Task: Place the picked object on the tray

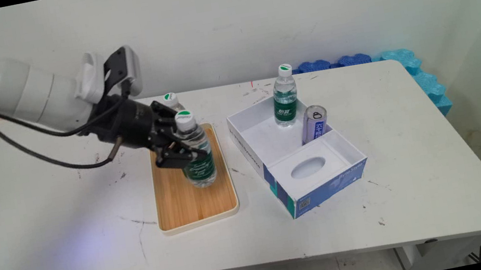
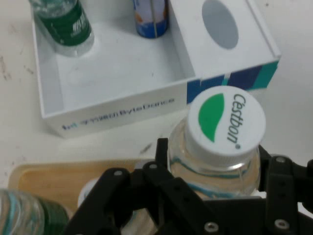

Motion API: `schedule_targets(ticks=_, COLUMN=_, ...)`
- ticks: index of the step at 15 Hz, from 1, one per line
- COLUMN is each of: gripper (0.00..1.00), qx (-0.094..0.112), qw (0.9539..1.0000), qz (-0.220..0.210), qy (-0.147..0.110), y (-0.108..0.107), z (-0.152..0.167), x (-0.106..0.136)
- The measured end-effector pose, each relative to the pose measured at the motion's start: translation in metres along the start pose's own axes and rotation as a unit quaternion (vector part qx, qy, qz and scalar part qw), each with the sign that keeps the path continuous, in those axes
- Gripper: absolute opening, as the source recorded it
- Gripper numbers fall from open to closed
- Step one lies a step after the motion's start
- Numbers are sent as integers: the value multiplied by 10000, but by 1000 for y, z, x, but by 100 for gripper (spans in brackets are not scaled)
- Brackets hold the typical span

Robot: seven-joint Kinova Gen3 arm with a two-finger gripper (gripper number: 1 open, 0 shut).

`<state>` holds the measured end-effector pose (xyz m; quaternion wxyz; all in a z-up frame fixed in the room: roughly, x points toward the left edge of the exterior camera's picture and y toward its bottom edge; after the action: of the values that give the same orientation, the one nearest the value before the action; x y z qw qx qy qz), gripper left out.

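Between the fingers of the gripper, clamped around its body, a water bottle stands over the wooden tray, best kept upright, with the white box beyond the hand.

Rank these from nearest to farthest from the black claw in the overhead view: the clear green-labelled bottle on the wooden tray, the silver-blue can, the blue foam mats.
1. Clear green-labelled bottle, clamped in the gripper above the wooden tray.
2. Silver-blue can, to its right, inside the white box.
3. Blue foam mats, at the table's far right corner.
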<state>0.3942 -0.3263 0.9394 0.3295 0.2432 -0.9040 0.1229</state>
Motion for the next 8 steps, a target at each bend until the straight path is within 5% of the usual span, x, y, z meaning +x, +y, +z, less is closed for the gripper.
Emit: schedule_targets(ticks=8, gripper=0, qx=127, qw=9997, qz=-35, qy=-189, y=-8, z=-17, x=-35)
